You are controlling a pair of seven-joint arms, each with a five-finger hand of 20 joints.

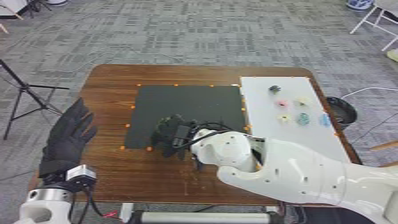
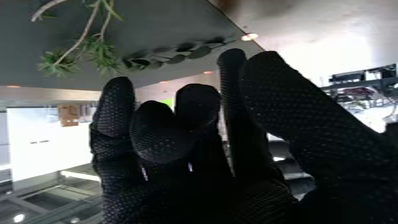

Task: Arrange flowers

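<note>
Flowers [image 1: 304, 119] in several colours lie spaced out on the white sheet [image 1: 265, 100], beyond and to the right of my right hand's fingers [image 2: 197, 110] and well apart from them. I take that spacing as deliberate: each bloom can be pinched without dragging its neighbour. The dark mat [image 1: 200, 102] beside the sheet looks meant as the place to build the arrangement, its orange marks probably there to show me its limits against the tabletop [image 1: 115, 165]. My right hand [image 1: 171, 132] is over the near left part of it, fingers loosely parted with nothing between them that I can make out. Past the fingertips lie a needled sprig [image 2: 58, 65] and a leafy sprig [image 2: 202, 52]; whether a fingertip touches either, I can't tell. Greenery laid first would make sense, as a backing for the blooms, so I judge the work to be at the foliage, with the colour to come. My left hand [image 1: 67, 135] is left of the mat with its fingers extended and holding nothing, which leaves the right one room. I'd lift clear before crossing to the sheet, since a low sweep could snag those stems.
</note>
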